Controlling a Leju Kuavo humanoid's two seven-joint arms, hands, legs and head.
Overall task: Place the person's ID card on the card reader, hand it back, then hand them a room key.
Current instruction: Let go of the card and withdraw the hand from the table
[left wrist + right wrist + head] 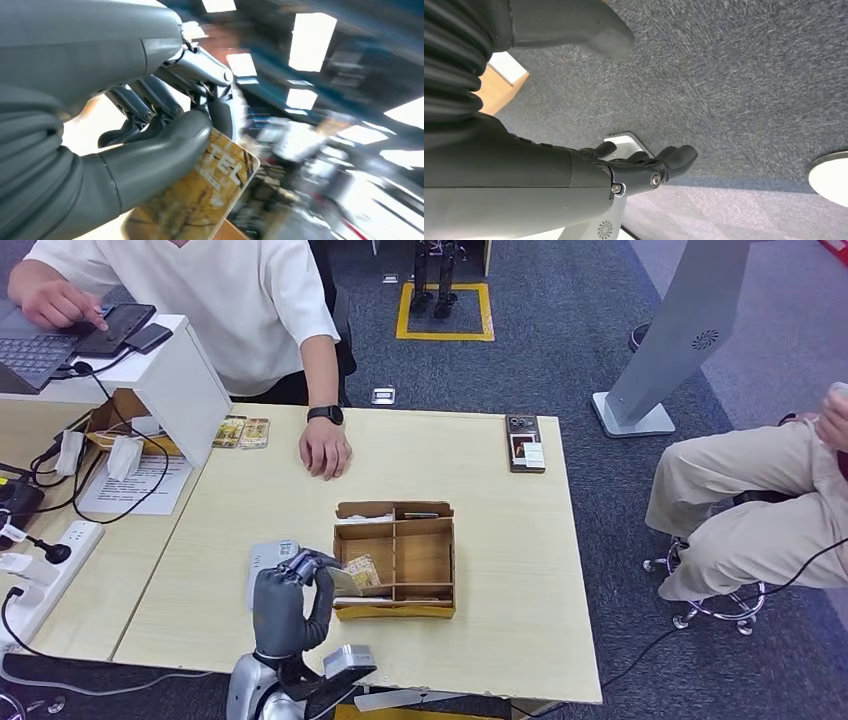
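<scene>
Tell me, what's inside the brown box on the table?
The brown box has wooden dividers, and several compartments hold cards. The left hand pinches a yellowish card at its left side, hiding what lies underneath.

The yellow-brown card (200, 200) pinched in the left hand (150, 125) bears the pale letters "TEL".

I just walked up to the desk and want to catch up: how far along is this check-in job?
Whether the ID steps are done can't be judged from here. In hand: the left hand grips a yellow patterned card, seemingly a room key, beside the compartmented cardboard box. Left: passing it to the person in the white shirt, whose hand rests on the pale wooden table. The right hand hangs open above grey carpet.
</scene>
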